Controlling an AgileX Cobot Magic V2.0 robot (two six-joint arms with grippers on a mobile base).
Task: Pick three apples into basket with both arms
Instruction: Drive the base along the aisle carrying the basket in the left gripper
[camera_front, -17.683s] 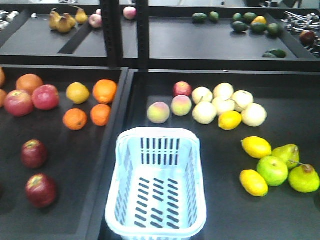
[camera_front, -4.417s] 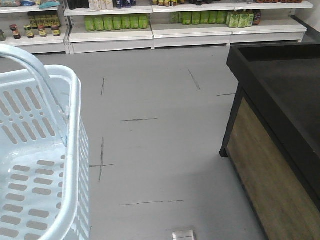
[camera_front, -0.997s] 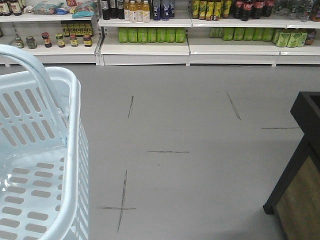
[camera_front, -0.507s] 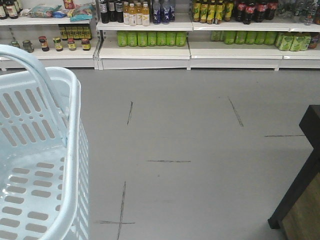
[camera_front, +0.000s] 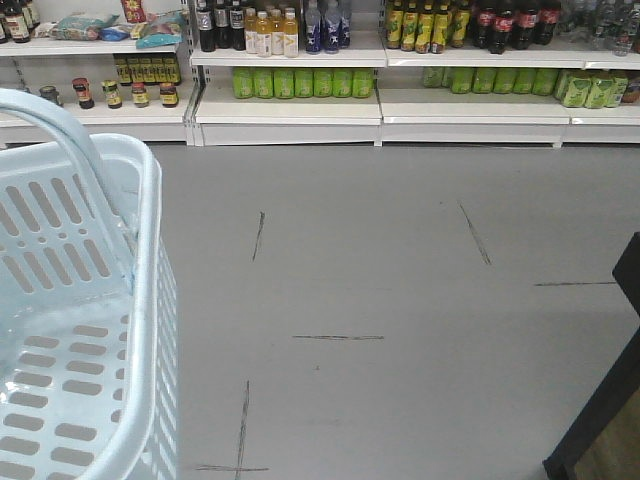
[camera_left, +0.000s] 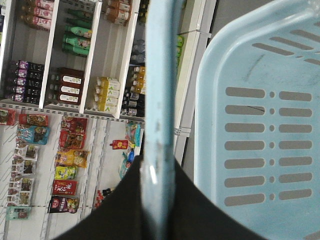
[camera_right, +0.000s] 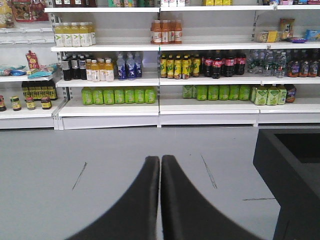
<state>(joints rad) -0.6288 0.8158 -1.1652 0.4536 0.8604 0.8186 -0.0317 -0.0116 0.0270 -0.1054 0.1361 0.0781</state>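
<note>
The pale blue basket (camera_front: 150, 300) fills the left of the front view and hangs off the floor; the part of its floor that shows is empty. Its hoop handle (camera_front: 60, 140) rises at the upper left. In the left wrist view my left gripper (camera_left: 159, 172) is shut on the basket's handle (camera_left: 161, 75), with the basket's slotted wall (camera_left: 255, 135) to the right. My right gripper (camera_right: 160, 161) is shut and empty, pointing over the grey floor toward the shelves. No apples are in view.
Grey floor (camera_front: 380, 290) with dark scuff lines lies ahead. White shop shelves (camera_front: 290, 100) with bottles and jars run along the back. The corner of a dark produce table (camera_front: 612, 400) is at the lower right, also in the right wrist view (camera_right: 292, 170).
The view has swung away from the produce table: the table has slid further off to the right and the shelves sit lower in frame. The basket keeps its place in view.
</note>
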